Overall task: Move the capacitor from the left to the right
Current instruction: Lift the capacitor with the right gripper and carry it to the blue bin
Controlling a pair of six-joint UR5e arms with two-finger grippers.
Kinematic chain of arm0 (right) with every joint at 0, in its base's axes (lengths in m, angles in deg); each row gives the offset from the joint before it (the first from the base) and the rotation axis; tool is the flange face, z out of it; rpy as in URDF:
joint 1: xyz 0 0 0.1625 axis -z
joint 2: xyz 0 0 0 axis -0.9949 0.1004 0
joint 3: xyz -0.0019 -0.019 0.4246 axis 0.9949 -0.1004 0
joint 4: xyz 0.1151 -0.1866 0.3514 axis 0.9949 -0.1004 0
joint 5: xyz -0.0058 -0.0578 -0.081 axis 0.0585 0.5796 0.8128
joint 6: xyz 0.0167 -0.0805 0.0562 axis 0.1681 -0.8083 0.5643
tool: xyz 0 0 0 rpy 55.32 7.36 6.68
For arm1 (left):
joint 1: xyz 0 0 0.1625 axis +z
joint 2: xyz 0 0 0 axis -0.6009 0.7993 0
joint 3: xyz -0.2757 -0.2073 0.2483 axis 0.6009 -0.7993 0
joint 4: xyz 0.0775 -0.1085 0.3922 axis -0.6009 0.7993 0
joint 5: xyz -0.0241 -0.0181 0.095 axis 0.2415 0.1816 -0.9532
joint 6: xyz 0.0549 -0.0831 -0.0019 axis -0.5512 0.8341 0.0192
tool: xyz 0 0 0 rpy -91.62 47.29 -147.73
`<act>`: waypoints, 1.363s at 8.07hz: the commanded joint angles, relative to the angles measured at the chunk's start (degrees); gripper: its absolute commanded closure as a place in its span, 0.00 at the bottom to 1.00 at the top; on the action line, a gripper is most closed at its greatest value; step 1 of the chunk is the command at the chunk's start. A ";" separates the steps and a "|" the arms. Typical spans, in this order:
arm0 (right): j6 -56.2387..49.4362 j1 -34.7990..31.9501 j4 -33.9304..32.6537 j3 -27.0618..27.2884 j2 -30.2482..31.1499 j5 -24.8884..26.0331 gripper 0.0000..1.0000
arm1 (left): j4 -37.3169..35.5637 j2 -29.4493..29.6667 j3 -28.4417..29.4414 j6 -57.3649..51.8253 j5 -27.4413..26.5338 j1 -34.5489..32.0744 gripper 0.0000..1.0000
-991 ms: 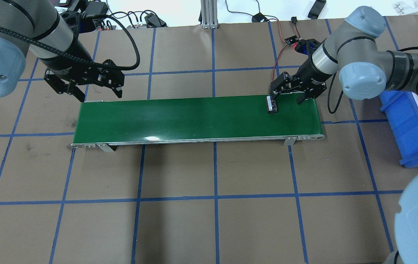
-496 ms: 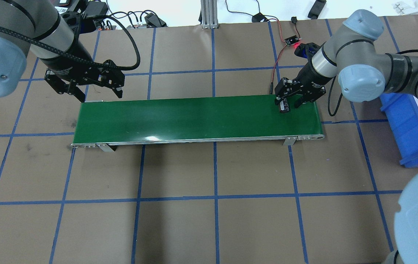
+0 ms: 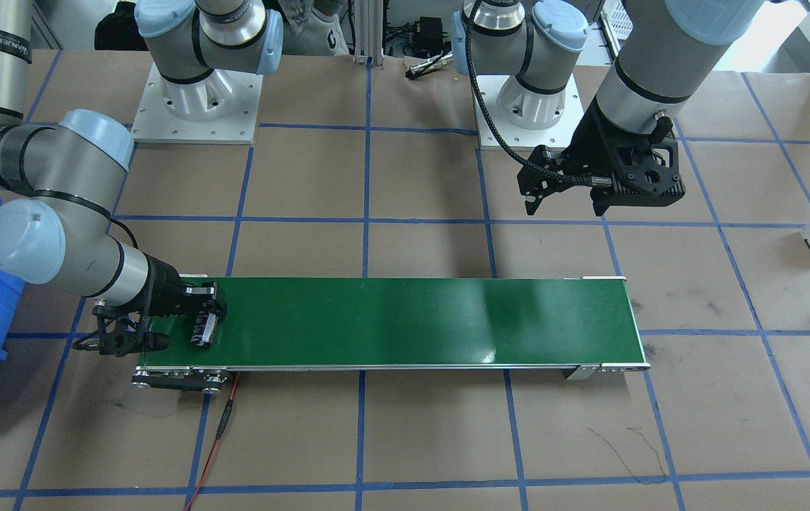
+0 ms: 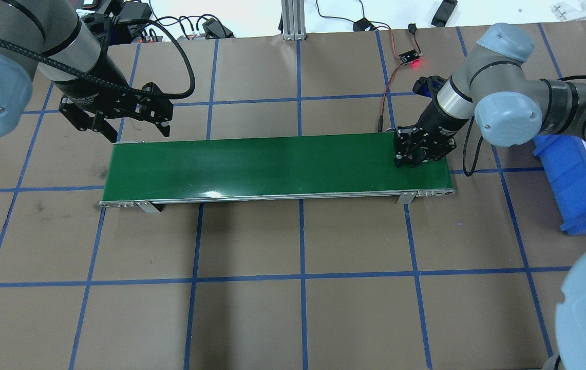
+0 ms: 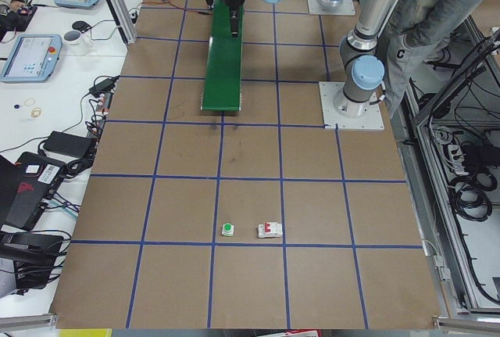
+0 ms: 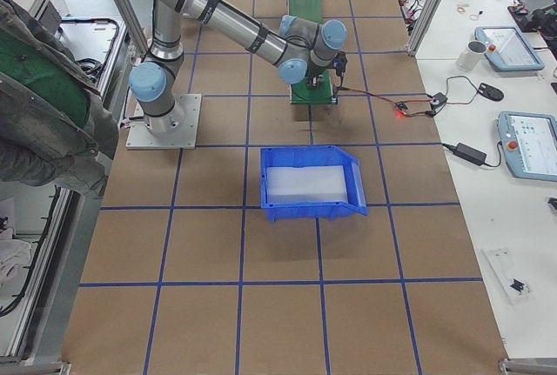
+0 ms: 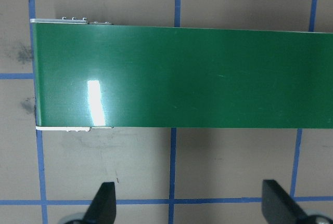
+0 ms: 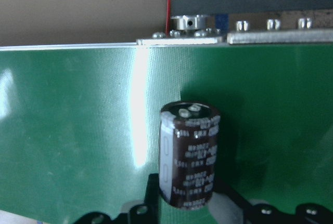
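The right gripper is seen closed on the capacitor, at the green belt's three-o'clock end (overhead view). A straight lift is advised before anything is swung towards four o'clock, where the blue bin is found. The left gripper is spread wide, empty.

Bright, even light falls from above. The glossy green conveyor belt throws glare: a white patch near its end in the left wrist view, a pale vertical streak in the right wrist view. There the stubby black capacitor looks slightly soft and shadows the belt beside it. Arm shadows on the brown paper-covered table are soft-edged.
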 commanded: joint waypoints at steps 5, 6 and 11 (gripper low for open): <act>0.10 0.52 5.72 -7.78 5.79 13.75 0.90 | 0.29 -0.45 -0.21 0.00 -0.38 -0.03 0.00; -0.34 2.62 5.81 -7.96 7.02 16.22 0.89 | 0.29 -0.46 -0.12 0.00 -0.30 -0.03 0.00; -18.78 18.96 5.72 -9.37 8.70 25.27 0.88 | 0.29 -0.54 -0.12 0.00 -0.47 -0.03 0.00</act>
